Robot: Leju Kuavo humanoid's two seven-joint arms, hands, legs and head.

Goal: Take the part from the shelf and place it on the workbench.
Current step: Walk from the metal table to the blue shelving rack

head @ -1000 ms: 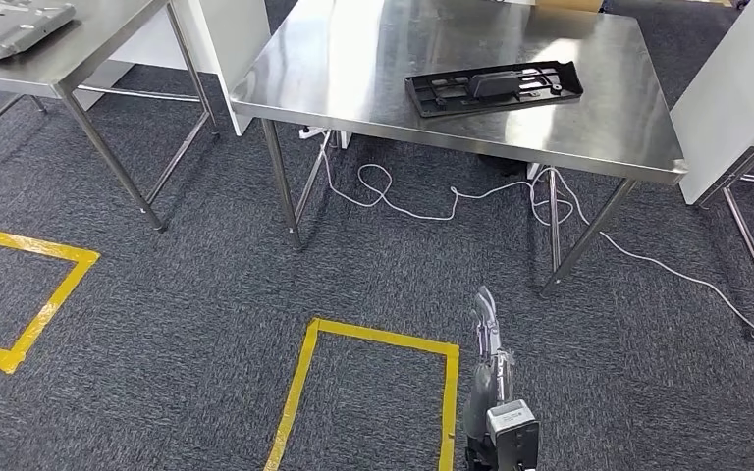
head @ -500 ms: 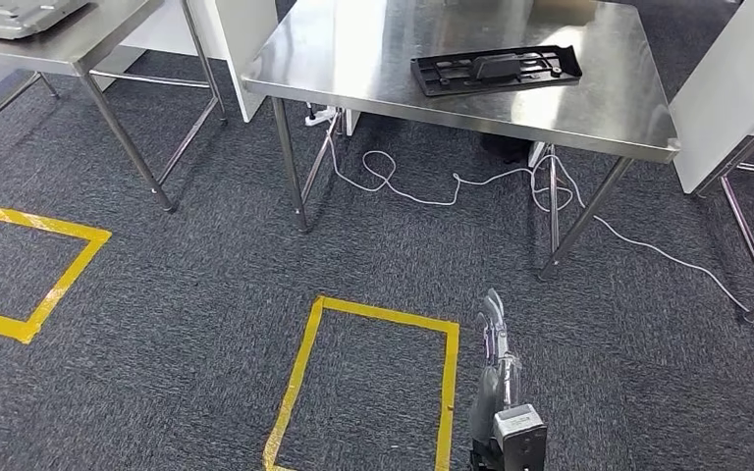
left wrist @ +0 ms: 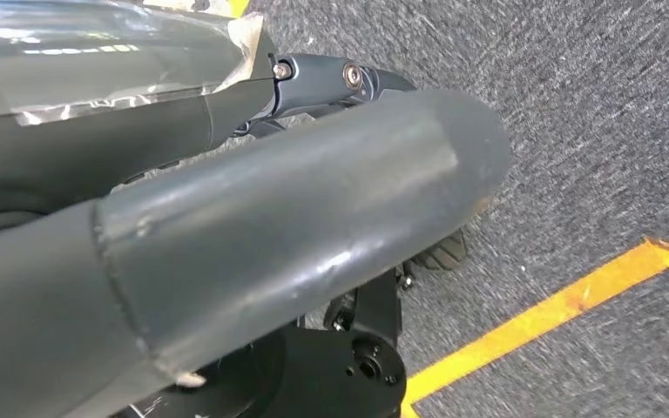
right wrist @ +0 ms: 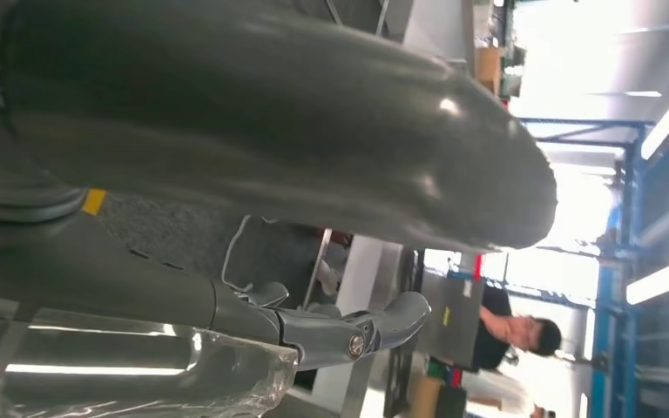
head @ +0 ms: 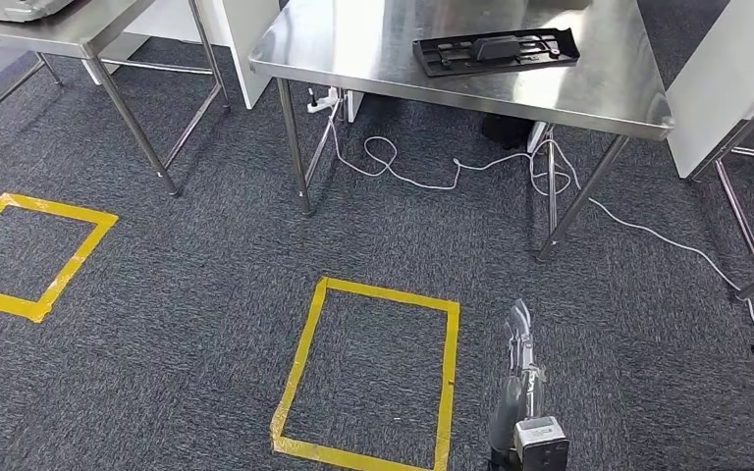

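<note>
Head view shows the black part lying flat on the far steel workbench. Nearer, the right hand hangs over grey carpet beside a yellow tape square, fingers straight, holding nothing. Left hand likewise released.

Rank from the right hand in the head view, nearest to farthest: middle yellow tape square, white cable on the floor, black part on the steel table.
From the right hand:
1. Middle yellow tape square, on the carpet just to its left.
2. White cable, on the floor ahead, under the steel table.
3. Black part, on the tabletop, farthest ahead.
</note>
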